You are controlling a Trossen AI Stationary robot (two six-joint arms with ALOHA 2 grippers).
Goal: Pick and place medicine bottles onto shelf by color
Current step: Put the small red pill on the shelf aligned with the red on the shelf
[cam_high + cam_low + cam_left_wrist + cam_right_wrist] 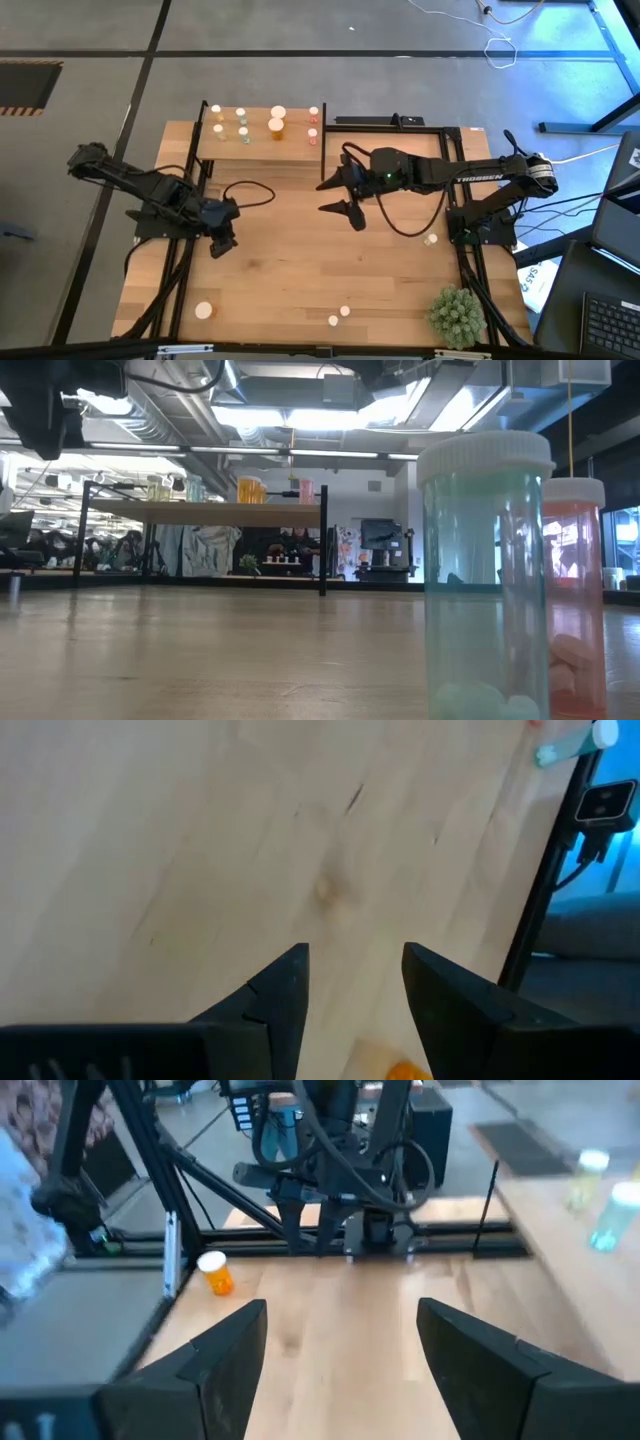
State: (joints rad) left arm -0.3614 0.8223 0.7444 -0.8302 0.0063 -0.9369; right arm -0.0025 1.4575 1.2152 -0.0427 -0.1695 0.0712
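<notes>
On the shelf [262, 148] at the far edge of the table [300, 270], several medicine bottles [277, 124] already stand in a row: pale green toward the left, orange in the middle, reddish at the right end. 4 bottles are still loose on the table: an orange one [204, 311] near the front left corner, a pair [339, 316] at the front edge, and a small one [431, 239] by the right arm's base. The left gripper [221, 243] hangs over bare wood, jaws parted and empty, with the orange bottle just at the edge of its wrist view. The right gripper [345, 195] hovers mid-table in front of the shelf, jaws wide and empty. To do this well, the left arm would probably take the orange bottle: centre the jaws on its body below the cap, close squarely, lift straight, and set it beside the orange ones.
</notes>
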